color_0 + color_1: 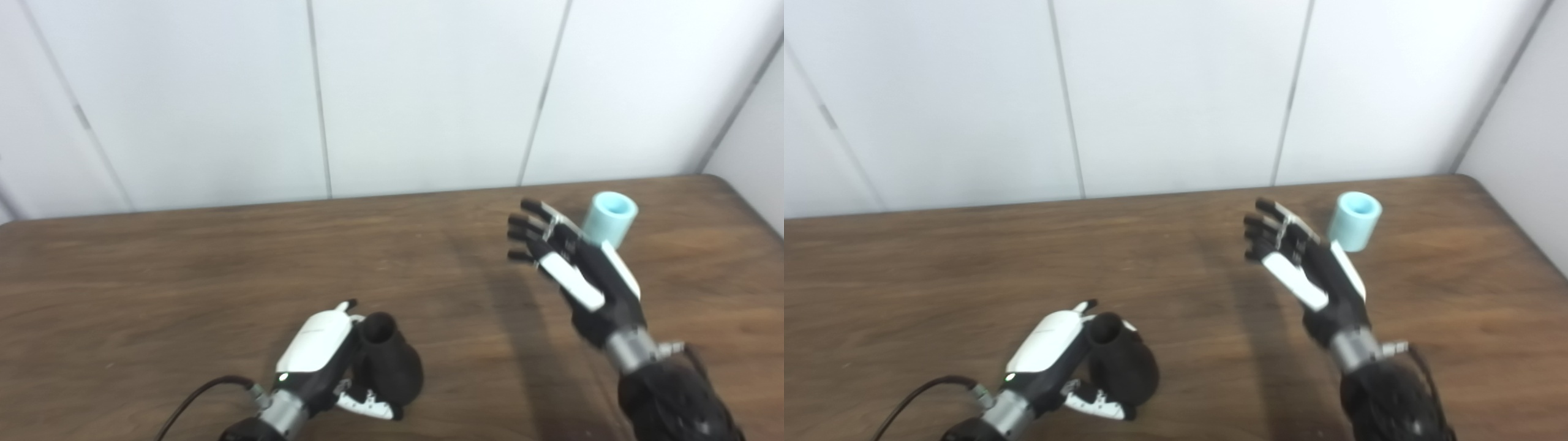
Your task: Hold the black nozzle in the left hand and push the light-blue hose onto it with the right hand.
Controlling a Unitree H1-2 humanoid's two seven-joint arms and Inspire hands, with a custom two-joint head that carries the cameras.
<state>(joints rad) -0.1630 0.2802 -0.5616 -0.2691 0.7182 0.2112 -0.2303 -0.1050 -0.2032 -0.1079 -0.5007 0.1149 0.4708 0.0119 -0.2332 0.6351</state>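
- Left hand wrapped around nozzle: fingers curled round the far side, thumb under the flared base. Looks like a closed hold.
- Nozzle black, bell-shaped, narrow open neck up and tilted slightly toward the palm. Appears to rest on or just above the table; cannot tell which.
- Right hand raised, fingers spread and straight, holding nothing.
- Hose just beyond and to the outside of the right fingertips, short light-blue tube standing on end, bore open upward. Apart from the hand, not touched.
- Handling guess: hose light, probably soft rubbery wall, tips easily if nudged. Best taken round the mid-wall from the side, not squeezed hard or the bore goes oval and won't seat.
- Nozzle likely rigid, smooth; grip at the wide base leaves the neck free for the push.
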